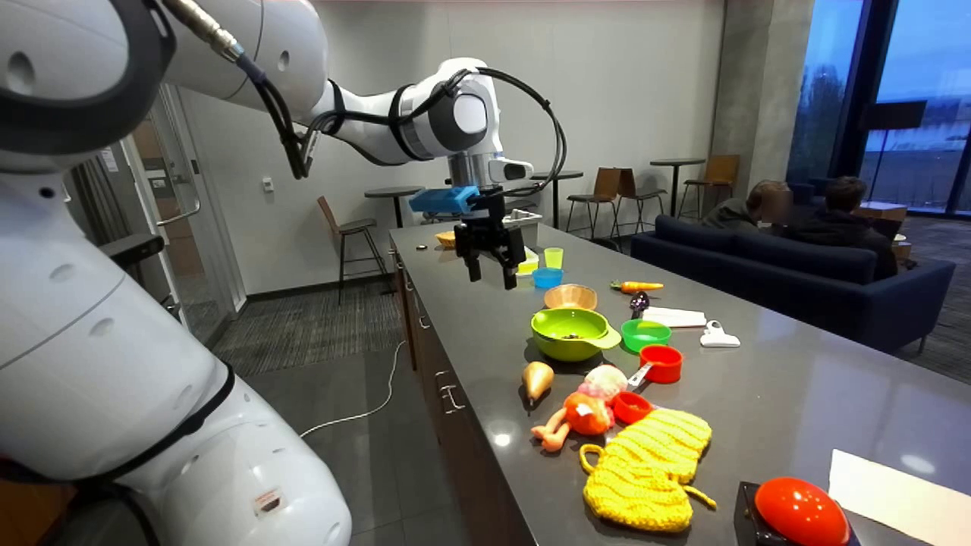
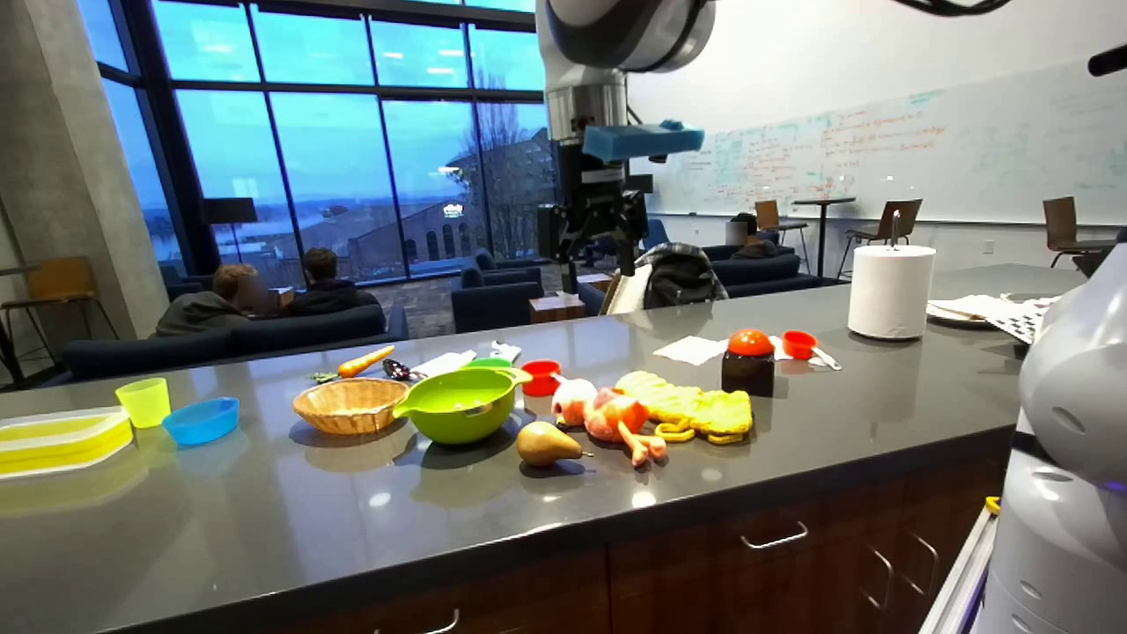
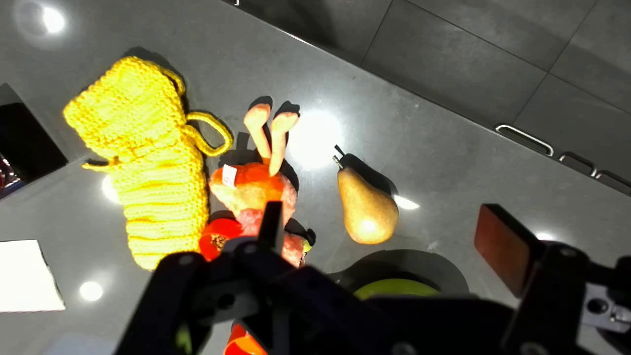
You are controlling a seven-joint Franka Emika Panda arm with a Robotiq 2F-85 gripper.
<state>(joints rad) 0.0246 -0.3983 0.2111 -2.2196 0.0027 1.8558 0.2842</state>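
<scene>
Plainly, the pear point(image 3: 367, 209) lies on its side on the counter point(image 2: 220, 511), apart from everything around it. We see it between the two fingers point(image 3: 500, 249) in the wrist view, yet well below them: in both exterior views the gripper point(image 1: 491, 279) hangs high over the counter, its jaws spread wide with nothing in them. As we judge it, nothing has been taken up yet: the pear is neither touched nor lifted, so any grip is left to make. Near the pear we find the green bowl point(image 2: 462, 423), with small dark bits inside that we cannot identify, and the pink and orange toy point(image 2: 612, 414), its legs toward the counter's edge. A small red cup point(image 1: 632, 407) sits between the toy and the yellow knitting point(image 3: 157, 187). On the bowl's far side from the toy stands the basket point(image 2: 348, 418), and farther along are the blue dish point(image 2: 202, 427) and the lime cup point(image 2: 143, 403).
</scene>
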